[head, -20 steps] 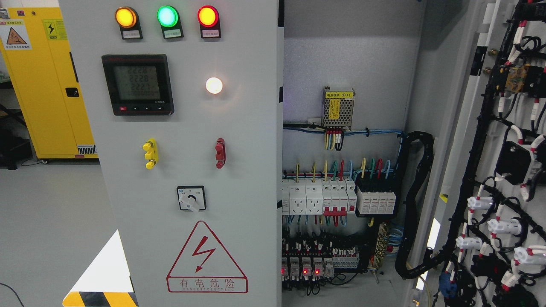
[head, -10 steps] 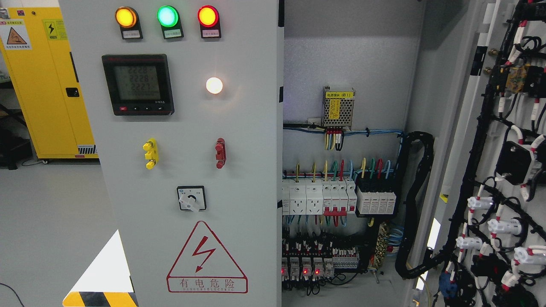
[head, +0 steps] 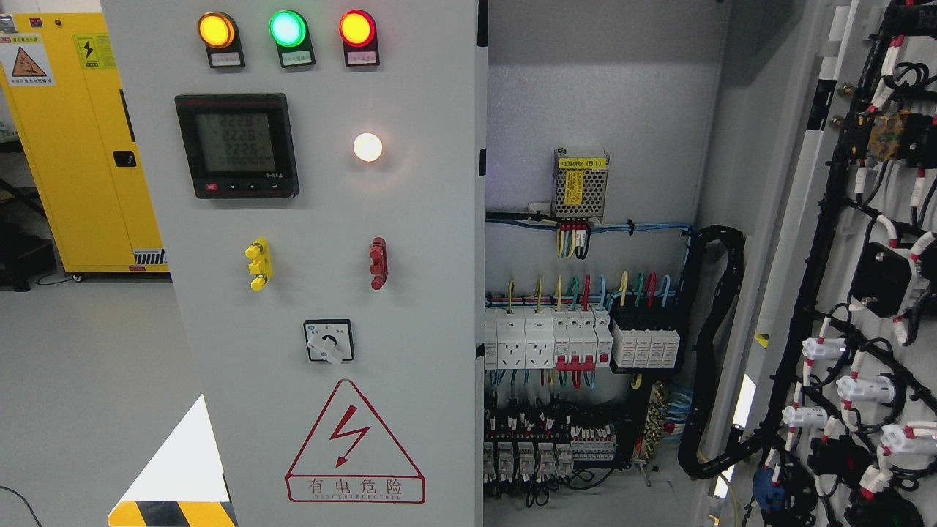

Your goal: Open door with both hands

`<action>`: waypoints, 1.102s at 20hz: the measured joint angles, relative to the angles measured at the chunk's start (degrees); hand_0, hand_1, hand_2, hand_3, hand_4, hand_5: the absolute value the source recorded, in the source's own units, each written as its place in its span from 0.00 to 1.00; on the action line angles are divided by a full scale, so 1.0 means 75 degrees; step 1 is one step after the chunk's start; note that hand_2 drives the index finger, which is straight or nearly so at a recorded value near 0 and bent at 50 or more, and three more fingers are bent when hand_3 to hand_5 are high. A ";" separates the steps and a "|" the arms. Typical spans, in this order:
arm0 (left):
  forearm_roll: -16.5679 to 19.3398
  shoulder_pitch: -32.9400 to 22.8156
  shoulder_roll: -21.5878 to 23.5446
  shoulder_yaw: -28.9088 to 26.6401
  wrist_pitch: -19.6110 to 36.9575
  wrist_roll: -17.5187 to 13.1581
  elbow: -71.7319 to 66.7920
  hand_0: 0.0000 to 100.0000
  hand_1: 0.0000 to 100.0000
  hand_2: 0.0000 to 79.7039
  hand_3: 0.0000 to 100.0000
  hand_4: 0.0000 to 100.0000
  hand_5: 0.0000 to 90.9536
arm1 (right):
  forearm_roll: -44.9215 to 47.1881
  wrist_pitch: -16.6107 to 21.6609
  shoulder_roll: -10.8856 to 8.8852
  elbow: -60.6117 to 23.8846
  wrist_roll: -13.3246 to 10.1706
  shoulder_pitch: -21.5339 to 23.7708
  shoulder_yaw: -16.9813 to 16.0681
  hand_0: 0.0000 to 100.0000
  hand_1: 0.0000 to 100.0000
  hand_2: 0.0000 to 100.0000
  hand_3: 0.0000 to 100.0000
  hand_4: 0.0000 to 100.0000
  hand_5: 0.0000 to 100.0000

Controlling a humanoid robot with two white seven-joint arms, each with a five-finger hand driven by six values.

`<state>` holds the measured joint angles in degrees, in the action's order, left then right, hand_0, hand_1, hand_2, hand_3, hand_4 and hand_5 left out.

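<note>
A grey electrical cabinet fills the head view. Its left door (head: pixel 424 241) is closed and carries three lamps, a black meter (head: pixel 236 145), a white lamp, a yellow handle (head: pixel 258 263), a red handle (head: pixel 378 263) and a rotary switch (head: pixel 329 341). The right door (head: pixel 864 293) is swung open, showing its inner side with black cable bundles and white connectors. Between them the cabinet interior (head: pixel 585 329) shows breakers, coloured wires and a small power supply (head: pixel 581 184). Neither hand nor arm is visible.
A yellow storage cabinet (head: pixel 80 146) stands at the back left on the grey floor. A red lightning warning triangle (head: pixel 354 443) marks the left door's lower part. A black-and-yellow striped marking (head: pixel 172 512) lies at the lower left.
The meter's digits have changed and the small red lights on the bottom relays inside the cabinet have gone out. Doors have not moved.
</note>
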<state>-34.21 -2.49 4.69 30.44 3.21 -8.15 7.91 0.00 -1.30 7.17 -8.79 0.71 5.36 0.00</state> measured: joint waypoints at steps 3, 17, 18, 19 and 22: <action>0.0007 -0.0017 -0.0147 -0.0061 0.0011 0.0047 -0.0323 0.00 0.00 0.00 0.00 0.00 0.00 | 0.0000 0.0000 -0.0002 0.0000 0.0000 0.0000 0.0000 0.21 0.08 0.00 0.00 0.00 0.00; 0.0005 0.0243 -0.0492 -0.0210 0.0252 0.0081 -0.0889 0.00 0.00 0.00 0.00 0.00 0.00 | 0.0000 0.0080 -0.0300 -0.1010 0.0019 0.0543 0.0132 0.21 0.08 0.00 0.00 0.00 0.00; 0.0004 0.0261 -0.0504 -0.0216 0.0255 0.0076 -0.0903 0.00 0.00 0.00 0.00 0.00 0.00 | 0.0000 0.0080 -0.0354 -0.1324 0.0019 0.0709 0.0206 0.21 0.08 0.00 0.00 0.00 0.00; 0.0004 0.0266 -0.0513 -0.0222 0.0265 0.0072 -0.0919 0.00 0.00 0.00 0.00 0.00 0.00 | 0.0000 0.0094 -0.0425 -0.1697 0.0021 0.0882 0.0288 0.21 0.08 0.00 0.00 0.00 0.00; 0.0004 0.0294 -0.0541 -0.0234 0.0281 0.0057 -0.0951 0.00 0.00 0.00 0.00 0.00 0.00 | 0.0000 0.0100 -0.0763 -0.3049 -0.0016 0.1612 0.0547 0.21 0.08 0.00 0.00 0.00 0.00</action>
<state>-34.18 -0.28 0.63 28.69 5.32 -7.72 0.78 0.00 -0.55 1.45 -31.65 0.58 17.46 4.10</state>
